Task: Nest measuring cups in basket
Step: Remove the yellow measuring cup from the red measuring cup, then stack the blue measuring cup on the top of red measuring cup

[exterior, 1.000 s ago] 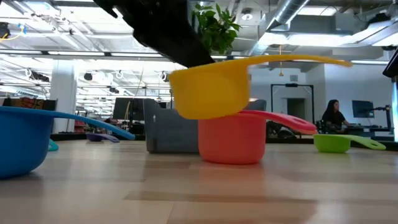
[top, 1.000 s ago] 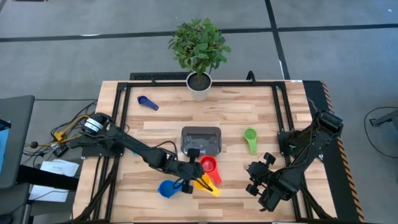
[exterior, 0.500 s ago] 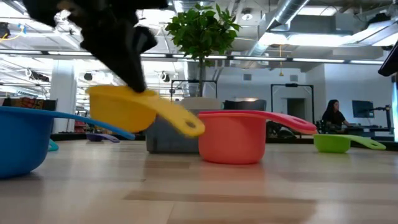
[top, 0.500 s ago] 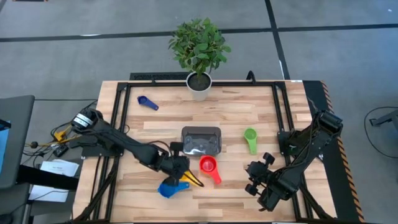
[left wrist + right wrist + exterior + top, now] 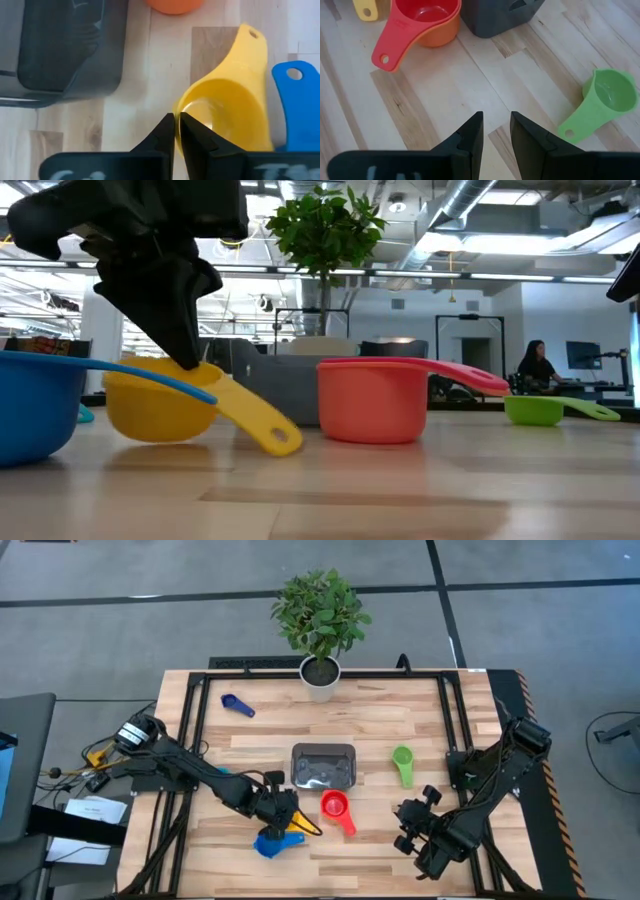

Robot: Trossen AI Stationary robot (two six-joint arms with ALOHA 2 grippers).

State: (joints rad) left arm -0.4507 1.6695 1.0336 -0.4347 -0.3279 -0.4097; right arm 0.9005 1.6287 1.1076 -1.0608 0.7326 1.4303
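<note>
The rim of the yellow measuring cup [image 5: 225, 117] is pinched by the left gripper [image 5: 176, 131], its fingers closed on it. A blue handle [image 5: 300, 107] is seen just beside the cup, and the dark grey basket [image 5: 60, 50] lies ahead to one side.

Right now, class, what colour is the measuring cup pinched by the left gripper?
Yellow. The left gripper pinches the yellow measuring cup by its rim, clearest in the left wrist view.

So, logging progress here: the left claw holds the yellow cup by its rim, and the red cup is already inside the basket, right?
Not quite. The left claw does grip the yellow cup by its rim, but the high view shows the red cup on the table beside the basket, not inside it.
</note>
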